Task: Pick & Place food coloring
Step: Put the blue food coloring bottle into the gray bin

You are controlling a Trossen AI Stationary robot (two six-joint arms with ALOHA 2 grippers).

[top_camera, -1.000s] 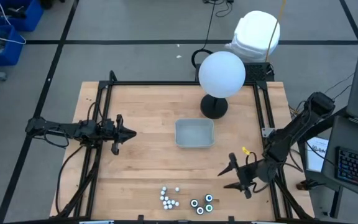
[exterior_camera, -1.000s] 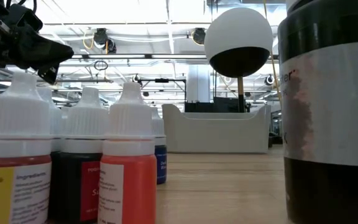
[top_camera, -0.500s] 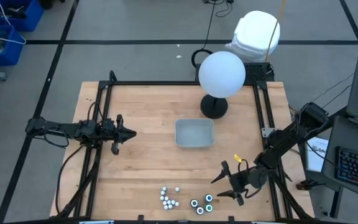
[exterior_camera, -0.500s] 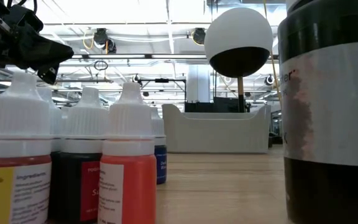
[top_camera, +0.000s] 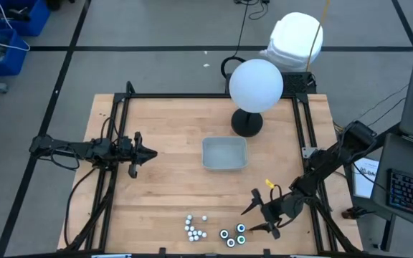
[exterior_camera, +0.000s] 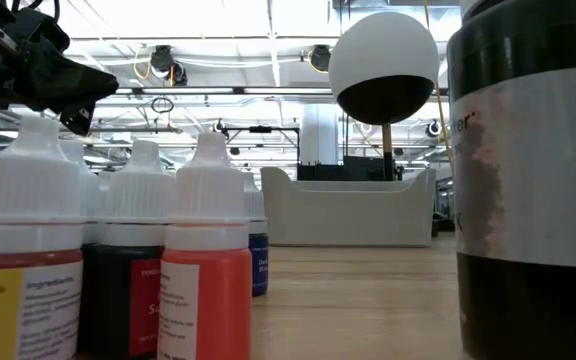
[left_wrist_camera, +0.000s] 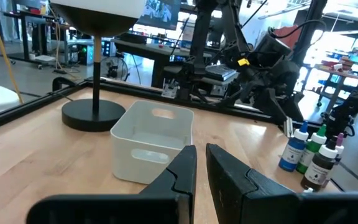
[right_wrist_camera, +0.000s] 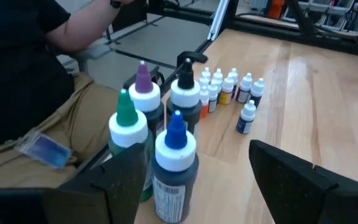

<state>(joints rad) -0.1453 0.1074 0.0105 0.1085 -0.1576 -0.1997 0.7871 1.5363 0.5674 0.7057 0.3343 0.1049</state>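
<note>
The food coloring stands near the table's near edge. It forms a cluster of small white-capped bottles (top_camera: 194,228) (right_wrist_camera: 229,84) and, to their right, several larger dark bottles (top_camera: 232,235) with coloured tips. My right gripper (top_camera: 251,218) is open just right of the dark bottles. In its wrist view the blue-tipped bottle (right_wrist_camera: 174,168) stands between the spread fingers (right_wrist_camera: 210,183), touching neither as far as I can see. My left gripper (top_camera: 148,152) (left_wrist_camera: 201,171) is shut, level, at the table's left, holding nothing. The opaque grey tray (top_camera: 224,153) sits mid-table.
A white globe lamp (top_camera: 255,86) on a dark round base (top_camera: 247,123) stands behind the tray. A black frame (top_camera: 120,107) borders the table. A person in a dark shirt (right_wrist_camera: 23,74) sits beyond the near edge. Bare wood lies between tray and bottles.
My right gripper has moved down and toward the table's near-left, closing in on the dark bottles, and has rolled slightly. The bottles and tray have stayed where they were.
</note>
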